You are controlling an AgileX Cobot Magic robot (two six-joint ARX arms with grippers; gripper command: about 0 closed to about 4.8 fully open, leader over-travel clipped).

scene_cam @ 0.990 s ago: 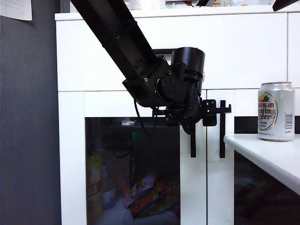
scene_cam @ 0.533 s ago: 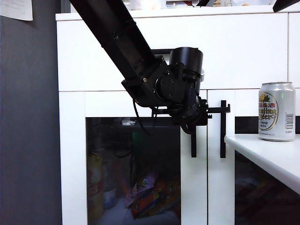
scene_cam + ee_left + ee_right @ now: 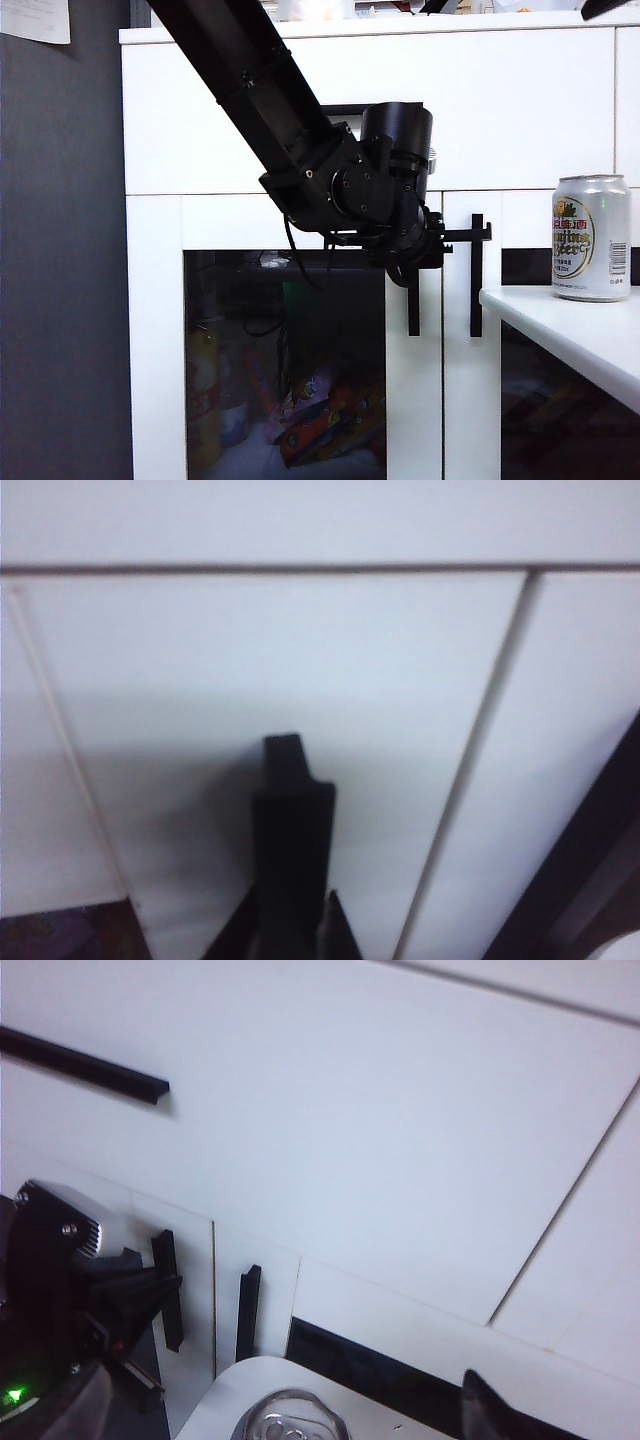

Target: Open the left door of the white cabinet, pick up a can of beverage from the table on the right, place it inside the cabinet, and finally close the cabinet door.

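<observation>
- The white cabinet (image 3: 500, 110) is seen as a large, smooth, matte-white box with one wide drawer front and two glass-paned doors below it.
- The left door (image 3: 285, 340) is shown shut: a white frame around one dark glass pane, through which blurred colourful packets and a yellow bottle (image 3: 200, 400) are made out.
- Two vertical black bar handles are counted, the left door's handle (image 3: 412, 300) standing just beside the right door's handle (image 3: 476, 275).
- The desk (image 3: 570, 335), plain white with a thick rounded edge, is set at the right, in front of the cabinet.
- The left pincer (image 3: 440, 240), black and boxy on a thick black arm, is pressed together on the left door's handle, as the left wrist view shows (image 3: 292, 920).
- One can of beverage (image 3: 590, 238), a silver aluminium cylinder, stands upright on the desk; a yellow-gold oval label, red characters and a barcode are seen, the lettering too small to read.
- The right pincer (image 3: 490, 1405) hangs above the can with its fingers spread wide, nothing between them.
</observation>
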